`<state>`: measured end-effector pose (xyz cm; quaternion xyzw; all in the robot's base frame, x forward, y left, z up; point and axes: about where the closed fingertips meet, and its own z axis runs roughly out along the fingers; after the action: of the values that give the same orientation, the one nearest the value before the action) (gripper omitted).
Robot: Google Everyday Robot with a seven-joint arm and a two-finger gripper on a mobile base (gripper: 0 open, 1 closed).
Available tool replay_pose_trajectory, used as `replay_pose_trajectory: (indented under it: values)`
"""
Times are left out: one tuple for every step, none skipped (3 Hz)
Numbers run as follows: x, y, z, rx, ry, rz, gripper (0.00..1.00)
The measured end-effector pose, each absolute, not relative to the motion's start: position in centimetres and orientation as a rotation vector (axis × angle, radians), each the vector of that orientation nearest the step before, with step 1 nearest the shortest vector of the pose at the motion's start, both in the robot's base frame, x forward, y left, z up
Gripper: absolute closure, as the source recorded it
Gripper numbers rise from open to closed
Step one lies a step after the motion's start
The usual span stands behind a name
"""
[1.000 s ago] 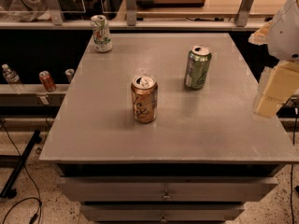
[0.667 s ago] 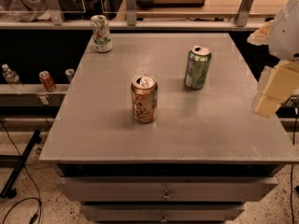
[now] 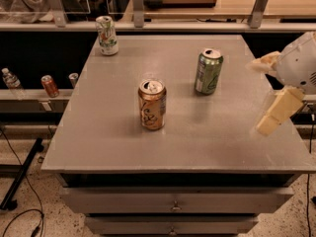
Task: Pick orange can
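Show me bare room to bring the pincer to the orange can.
Pincer hovers open at the right edge of the table. Bare tabletop runs from it to the orange can, in front of the green can. The front strip is bare too. Tightest beside the green can.

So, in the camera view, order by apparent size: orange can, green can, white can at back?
orange can
green can
white can
Distance may explain this; real sizes unsure. The gripper hangs beside the table's right edge.
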<state>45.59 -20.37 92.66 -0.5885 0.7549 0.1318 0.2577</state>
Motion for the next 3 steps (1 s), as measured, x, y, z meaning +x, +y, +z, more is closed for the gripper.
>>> replay_pose_trajectory:
  values:
    - [45.7,-18.1,91.3,-1.466,1.933,0.573,0.0]
    - [45.5,-16.7,92.8,-1.414,1.879,0.653,0.0]
    - [45.6,-16.6,92.8,-1.415,1.879,0.652,0.0]
